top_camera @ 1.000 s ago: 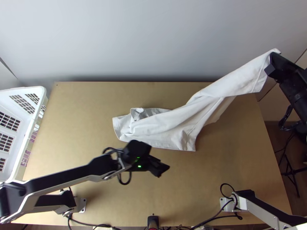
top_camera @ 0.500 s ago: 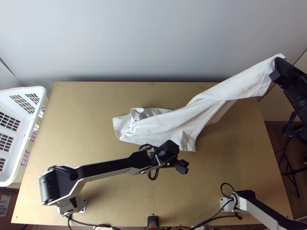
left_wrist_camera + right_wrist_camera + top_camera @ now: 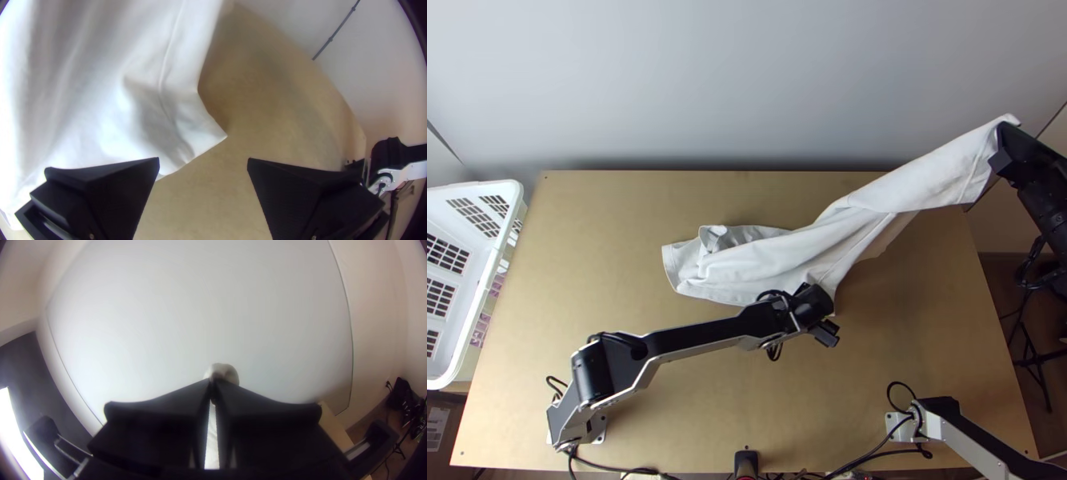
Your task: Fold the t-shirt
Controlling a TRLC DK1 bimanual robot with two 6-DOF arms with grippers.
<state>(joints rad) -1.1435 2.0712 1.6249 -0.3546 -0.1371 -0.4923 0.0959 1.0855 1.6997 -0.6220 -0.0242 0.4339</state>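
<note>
White cloth, and plenty of it: the shirt (image 3: 771,260) runs from the middle of the frame up to the upper right, rumpled and bunched where it lies on the table (image 3: 611,216), then climbing in one long slope to its raised end. And up there is the right gripper (image 3: 1000,141), near the right edge of the frame, with that raised end pinched in it! The right wrist view backs it up: the right gripper (image 3: 213,384) has its two fingers pressed together on a bit of white cloth, the pale wall (image 3: 200,320) behind. Below the pinch, a broad flap of shirt hangs down, creased along its length. Over to the left gripper (image 3: 827,332), just below the centre of the frame, right by the shirt's near edge, and look at that, fingers spread wide! In the left wrist view the left gripper (image 3: 203,160) has nothing pinched; a pointed corner of shirt shows near the gap, while one finger overlaps the cloth in the picture, and whether they touch I can't tell. The left arm (image 3: 695,340) stretches in from the lower left, crossing over bare wood. Over at the left edge sits a white basket (image 3: 477,324), and black cables (image 3: 615,468) trail along the bottom edge of the frame.
</note>
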